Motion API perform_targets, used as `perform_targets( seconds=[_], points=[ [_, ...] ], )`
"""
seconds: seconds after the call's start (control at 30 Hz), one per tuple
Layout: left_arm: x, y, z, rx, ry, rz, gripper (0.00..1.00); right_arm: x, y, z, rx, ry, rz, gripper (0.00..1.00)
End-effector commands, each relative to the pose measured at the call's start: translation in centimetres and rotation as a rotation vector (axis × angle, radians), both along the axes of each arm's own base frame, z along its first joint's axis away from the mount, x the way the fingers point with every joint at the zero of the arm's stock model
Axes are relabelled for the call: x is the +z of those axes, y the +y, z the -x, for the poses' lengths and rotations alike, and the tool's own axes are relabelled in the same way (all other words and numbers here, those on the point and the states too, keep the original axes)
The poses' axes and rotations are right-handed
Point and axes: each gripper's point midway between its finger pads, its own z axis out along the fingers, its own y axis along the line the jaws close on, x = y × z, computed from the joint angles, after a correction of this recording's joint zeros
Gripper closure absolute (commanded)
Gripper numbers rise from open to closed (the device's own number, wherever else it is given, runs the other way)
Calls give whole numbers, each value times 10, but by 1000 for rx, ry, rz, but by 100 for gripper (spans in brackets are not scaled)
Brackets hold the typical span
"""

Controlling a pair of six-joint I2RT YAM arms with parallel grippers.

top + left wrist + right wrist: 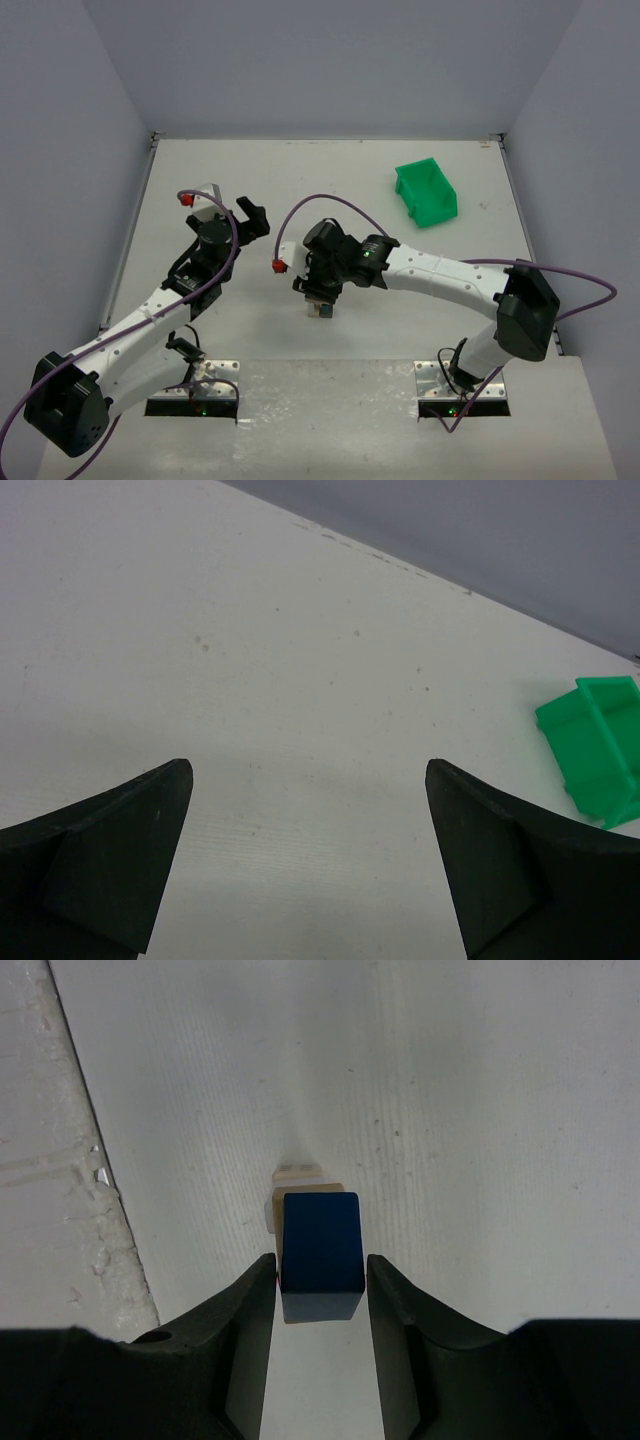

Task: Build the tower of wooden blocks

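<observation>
- Small wood block tower [322,308] stands on the white table [230,170], just below centre of the top view and directly under the right end effector [320,1260].
- Top piece is a dark blue rectangular wooden block [320,1240], sitting between the right fingers [250,1310]. A thin sliver of gap shows on each side, so the jaws are narrowly parted and apparently not clamping it. Nothing else is held.
- Left end effector [308,770] is spread wide and empty over bare table, well apart from the tower.
- Handling, judged: the blocks look light, rigid, smooth-faced and not fragile. The risk is the stack rather than the pieces, since it is loose and narrow and would likely topple on a sideways nudge.
- Where to hold: pinch a block on two opposite flat side faces at mid-height, jaws square to the faces. Approach and retreat vertically.
- Count in the right wrist view: one dark blue block, one tan wooden block [308,1189] under it, and one pale wooden plank [297,1171] peeking out lower down. Anything lower is hidden, so grey cubes can't be confirmed.
- One green plastic bin [427,193] sits at the upper right of the top view, well apart from the tower.
</observation>
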Motion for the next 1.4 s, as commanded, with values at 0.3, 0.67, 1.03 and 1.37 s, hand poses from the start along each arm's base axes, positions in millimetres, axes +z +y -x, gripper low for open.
perform_targets(
  seconds=[0.3, 0.67, 1.03, 1.37],
  points=[
    [18, -6, -3, -16, -64, 20, 0, 15, 3, 2, 30, -31, -48, 63],
    [17, -6, -4, -19, -61, 19, 0, 15, 2, 3, 34, -35, -46, 65],
    [18, -7, -4, -23, -63, 20, 0, 14, 1, 3, 44, -43, -46, 62],
    [17, -7, -4, -26, -62, 18, 0, 15, 3, 2, 44, -44, -52, 60]
  ],
)
